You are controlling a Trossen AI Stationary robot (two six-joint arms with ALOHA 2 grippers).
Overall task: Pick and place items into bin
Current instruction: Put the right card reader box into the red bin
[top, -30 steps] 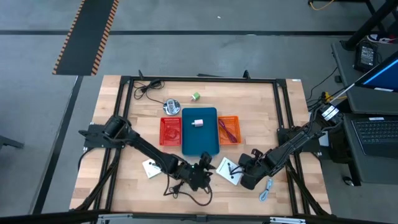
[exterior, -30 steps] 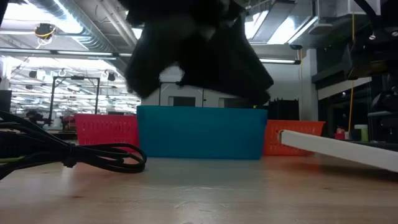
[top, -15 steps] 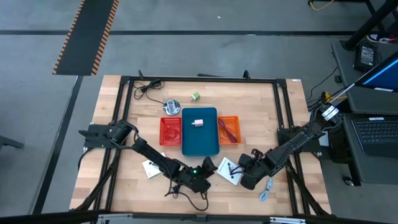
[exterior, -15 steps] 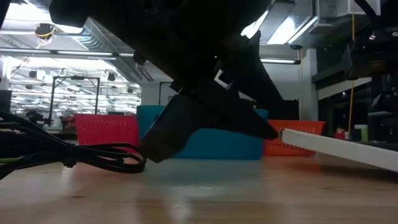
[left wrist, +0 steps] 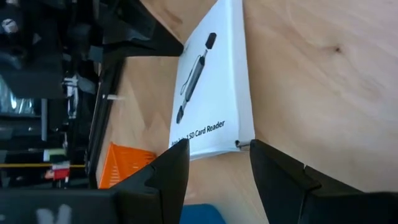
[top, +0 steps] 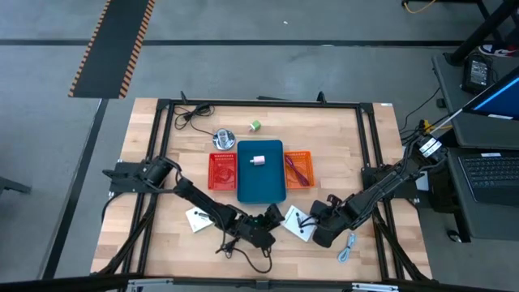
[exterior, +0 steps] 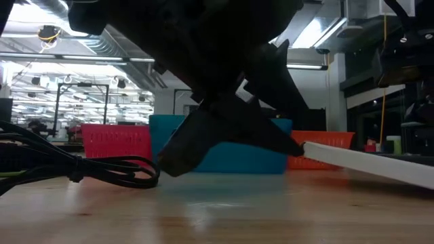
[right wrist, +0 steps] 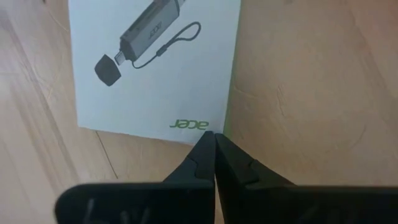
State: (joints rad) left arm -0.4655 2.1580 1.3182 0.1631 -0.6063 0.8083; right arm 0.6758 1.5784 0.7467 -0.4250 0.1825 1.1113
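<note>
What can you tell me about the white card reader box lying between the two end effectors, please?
The white card reader box is a flat pale carton printed with a dark reader and "SD Card Reader"; the same face shows a green logo. It lies tilted on the wooden table. The open left end effector straddles one corner; the shut right end effector points at its edge.

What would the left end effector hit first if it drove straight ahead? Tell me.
The white SD card reader box, most likely. The open left end effector points at its near edge, low over the table, with nothing between. How far off the box lies is unclear.
</note>
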